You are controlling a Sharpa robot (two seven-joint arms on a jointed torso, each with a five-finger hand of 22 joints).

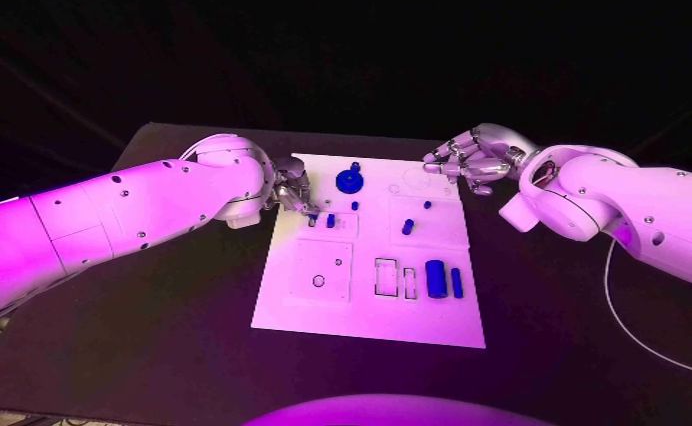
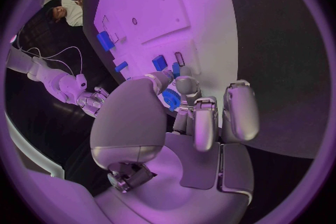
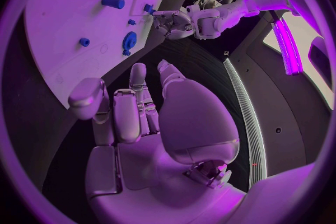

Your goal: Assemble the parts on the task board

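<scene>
Task board (image 1: 433,321) near edge free; left hand (image 1: 293,189) pinches blue part (image 2: 171,99) at left edge; right hand (image 1: 469,161) empty, fingers apart.

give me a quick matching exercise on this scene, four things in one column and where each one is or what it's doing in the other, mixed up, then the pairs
Things
1. left hand
2. right hand
3. round blue part
4. two upright blue blocks

Places or states
A. at the far right corner of the task board, holding nothing
B. on the near right part of the board, beside an empty rectangular slot
C. at the board's left edge, pinching a small blue part
D. near the board's far edge, between the two hands

Pairs: 1-C, 2-A, 3-D, 4-B
</scene>
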